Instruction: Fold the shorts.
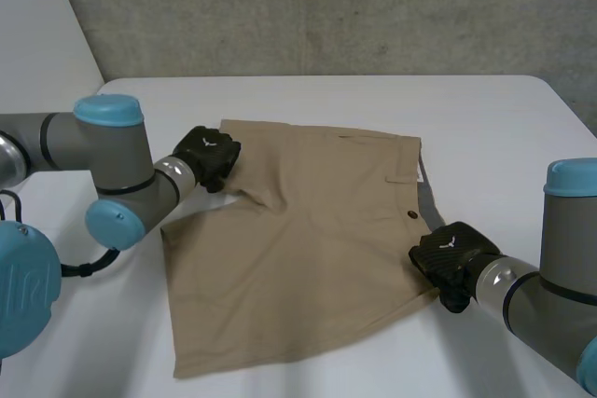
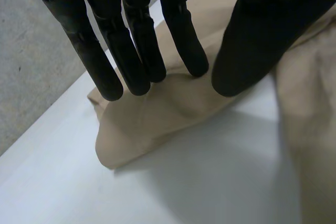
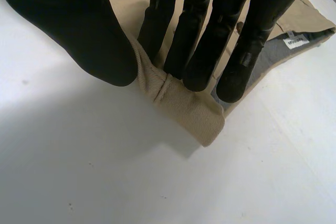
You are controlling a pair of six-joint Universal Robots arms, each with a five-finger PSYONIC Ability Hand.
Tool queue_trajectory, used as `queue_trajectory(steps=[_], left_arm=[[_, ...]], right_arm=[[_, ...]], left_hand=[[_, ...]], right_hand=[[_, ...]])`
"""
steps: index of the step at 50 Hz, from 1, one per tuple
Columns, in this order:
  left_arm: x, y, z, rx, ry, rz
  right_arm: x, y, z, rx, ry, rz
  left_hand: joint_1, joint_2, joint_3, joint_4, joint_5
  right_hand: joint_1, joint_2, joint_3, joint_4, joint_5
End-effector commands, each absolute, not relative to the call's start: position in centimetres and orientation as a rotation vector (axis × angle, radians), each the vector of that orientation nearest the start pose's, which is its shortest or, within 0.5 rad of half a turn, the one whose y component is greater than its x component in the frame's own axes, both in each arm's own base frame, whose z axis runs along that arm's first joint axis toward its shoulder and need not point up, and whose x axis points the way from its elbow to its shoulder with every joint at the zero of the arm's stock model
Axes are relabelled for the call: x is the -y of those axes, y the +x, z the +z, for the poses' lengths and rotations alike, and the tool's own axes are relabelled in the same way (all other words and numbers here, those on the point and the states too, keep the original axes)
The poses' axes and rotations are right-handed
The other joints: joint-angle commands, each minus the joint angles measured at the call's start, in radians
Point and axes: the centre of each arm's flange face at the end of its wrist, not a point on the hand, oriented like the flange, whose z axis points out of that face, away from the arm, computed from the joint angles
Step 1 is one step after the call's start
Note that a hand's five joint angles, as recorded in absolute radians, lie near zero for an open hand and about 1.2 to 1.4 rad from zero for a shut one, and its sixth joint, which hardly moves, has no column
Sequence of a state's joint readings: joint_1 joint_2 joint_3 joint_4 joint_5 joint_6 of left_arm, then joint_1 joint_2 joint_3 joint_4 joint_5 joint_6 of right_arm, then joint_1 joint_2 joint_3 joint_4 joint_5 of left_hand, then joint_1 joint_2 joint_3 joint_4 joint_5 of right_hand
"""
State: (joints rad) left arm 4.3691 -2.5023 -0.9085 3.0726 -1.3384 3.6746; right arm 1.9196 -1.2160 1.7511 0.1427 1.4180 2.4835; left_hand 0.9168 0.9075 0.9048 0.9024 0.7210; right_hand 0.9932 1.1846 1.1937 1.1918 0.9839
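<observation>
Tan shorts (image 1: 298,240) are lying on the white desk (image 1: 504,128), the left hand (image 1: 207,157) pinching a far leg corner, the right hand (image 1: 450,260) pinching the waistband-side edge.

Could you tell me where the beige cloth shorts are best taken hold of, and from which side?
By two outer corners. The beige cloth shorts lie flat on the white table, waistband towards the robot's right: the right hand pinches the waistband's near corner from that side, the left hand the far leg corner from the left, where loose edges bunch.
</observation>
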Motion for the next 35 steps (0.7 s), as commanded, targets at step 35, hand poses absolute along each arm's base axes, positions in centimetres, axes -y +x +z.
queue_trajectory(steps=[35], left_arm=[[37.9, -27.7, 18.0, -2.020, 1.107, -1.904]], right_arm=[[21.8, 23.4, 14.9, -2.424, -1.455, -1.373]], left_hand=[[-0.181, -0.171, -0.169, -0.166, -0.159]], right_hand=[[0.403, 0.212, 0.203, 0.204, 0.238]])
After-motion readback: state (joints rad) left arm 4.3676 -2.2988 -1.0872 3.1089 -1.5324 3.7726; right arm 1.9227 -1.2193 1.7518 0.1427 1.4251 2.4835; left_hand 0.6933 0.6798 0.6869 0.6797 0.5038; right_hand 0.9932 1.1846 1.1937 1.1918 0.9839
